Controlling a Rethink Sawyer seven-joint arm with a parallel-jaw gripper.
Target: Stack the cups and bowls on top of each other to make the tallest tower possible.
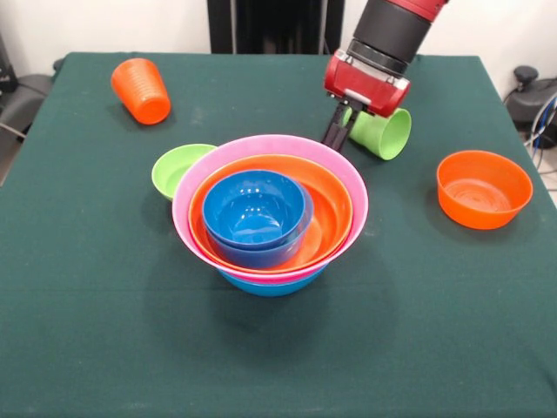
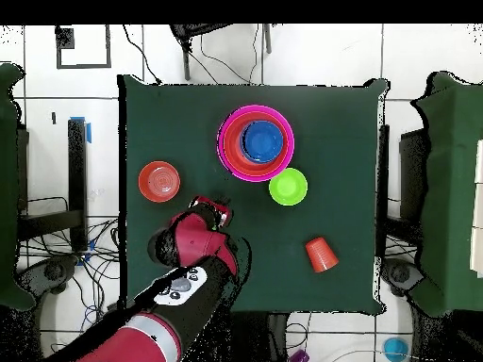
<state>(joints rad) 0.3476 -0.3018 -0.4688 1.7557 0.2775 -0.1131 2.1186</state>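
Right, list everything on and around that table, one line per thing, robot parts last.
Dark green cloth-covered table: one, fills the front view.
Nested tower of glossy plastic bowls: one; small blue in orange in pink, blue base; table centre.
Small lime-green plastic bowl: one, touching the tower's side.
Loose orange plastic bowl: one, upright, apart from the tower.
Ribbed orange plastic cup: one, on its side, far corner.
Lime-green plastic cup: one, on its side, under the claw.
Red and black robot arm: one, reaching down from above.
Claw: one, dark fingers, by the green cup's base; open or shut unclear.
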